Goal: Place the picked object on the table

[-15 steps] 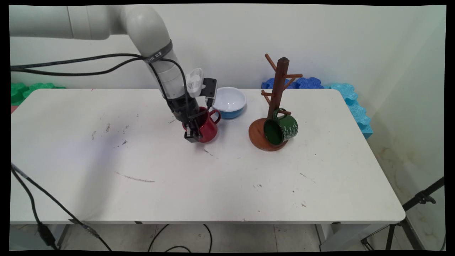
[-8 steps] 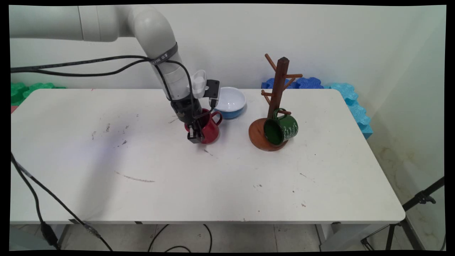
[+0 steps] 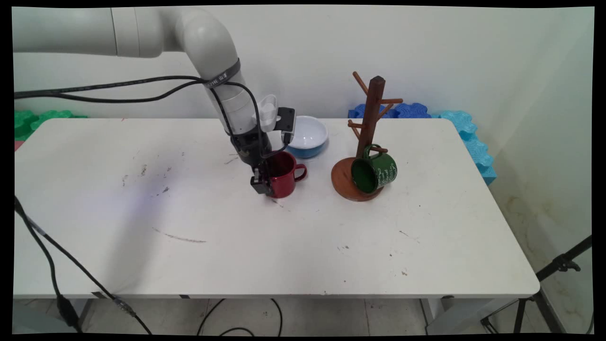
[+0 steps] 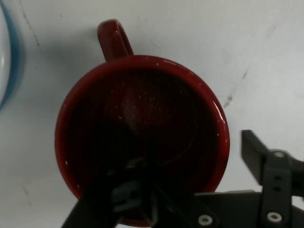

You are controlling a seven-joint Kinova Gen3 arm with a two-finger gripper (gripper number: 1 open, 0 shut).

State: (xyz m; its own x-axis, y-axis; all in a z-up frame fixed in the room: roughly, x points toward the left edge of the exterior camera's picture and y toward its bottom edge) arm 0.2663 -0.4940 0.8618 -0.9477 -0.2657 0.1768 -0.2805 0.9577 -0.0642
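Note:
A red mug stands upright on the white table, its handle pointing right toward the rack. My gripper reaches down over the mug's left rim. In the hand view I look straight into the red mug, and the gripper straddles its wall, one finger inside and the other outside. A strip of table shows between the outer finger and the rim, so the gripper is open.
A blue bowl with a white inside sits just behind the mug. To the right a wooden mug rack carries a green mug on a low peg. Black cables hang from the arm.
The red mug was tilted in the gripper; now it stands upright, slightly farther right, with its handle turned right. The arm shifted a little right.

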